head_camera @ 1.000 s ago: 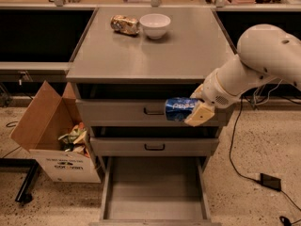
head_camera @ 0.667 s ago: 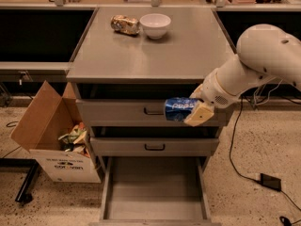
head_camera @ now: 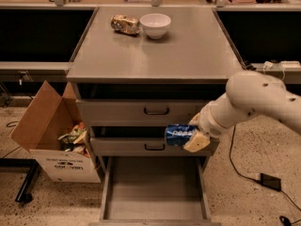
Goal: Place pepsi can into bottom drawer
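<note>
The pepsi can (head_camera: 178, 134) is held on its side, clamped at its right end by the gripper (head_camera: 194, 138), below the desk's (head_camera: 155, 55) front edge and towards its front right corner. Compared with a second ago, it has been lowered from the upper drawer front (head_camera: 117, 112) to the level of the lower drawer front (head_camera: 117, 146). The bottom drawer (head_camera: 155, 194) is pulled out beneath it, and the can is held above its rear right part. Near the desk's rear edge, a white bowl (head_camera: 155, 25) and snack packet (head_camera: 125, 24) are left unmoved.
</note>
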You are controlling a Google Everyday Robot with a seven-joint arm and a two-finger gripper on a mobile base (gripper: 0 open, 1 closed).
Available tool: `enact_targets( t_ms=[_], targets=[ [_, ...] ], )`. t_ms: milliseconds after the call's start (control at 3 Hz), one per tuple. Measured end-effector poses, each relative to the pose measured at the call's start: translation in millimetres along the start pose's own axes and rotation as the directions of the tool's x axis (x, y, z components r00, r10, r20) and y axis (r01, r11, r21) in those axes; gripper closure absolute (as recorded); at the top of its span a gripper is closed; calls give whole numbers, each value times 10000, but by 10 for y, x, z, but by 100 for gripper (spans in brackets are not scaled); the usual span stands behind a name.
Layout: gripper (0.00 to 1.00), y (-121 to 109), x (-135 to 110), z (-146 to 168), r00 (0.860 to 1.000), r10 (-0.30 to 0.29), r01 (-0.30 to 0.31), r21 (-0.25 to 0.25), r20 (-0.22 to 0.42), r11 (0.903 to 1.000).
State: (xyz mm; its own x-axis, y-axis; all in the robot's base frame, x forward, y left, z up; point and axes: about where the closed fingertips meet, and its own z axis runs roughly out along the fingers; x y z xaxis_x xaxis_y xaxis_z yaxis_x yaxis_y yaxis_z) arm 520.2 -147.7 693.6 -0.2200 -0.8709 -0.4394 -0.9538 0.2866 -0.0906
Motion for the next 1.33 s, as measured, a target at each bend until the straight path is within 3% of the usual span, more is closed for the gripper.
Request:
enact_targets(
  t_ms=[333, 667, 1000, 1333],
  targets=[
    [100, 189, 385, 504, 9991, 423, -421, -299, 45, 9987],
    [100, 389, 736, 1068, 9958, 898, -911, -945, -179, 9913],
    [100, 390, 736, 1069, 9958, 899, -912, -949, -179, 9913],
    [100, 540, 863, 1364, 9920, 1263, -1259, -1723, -86, 9770]
  ],
)
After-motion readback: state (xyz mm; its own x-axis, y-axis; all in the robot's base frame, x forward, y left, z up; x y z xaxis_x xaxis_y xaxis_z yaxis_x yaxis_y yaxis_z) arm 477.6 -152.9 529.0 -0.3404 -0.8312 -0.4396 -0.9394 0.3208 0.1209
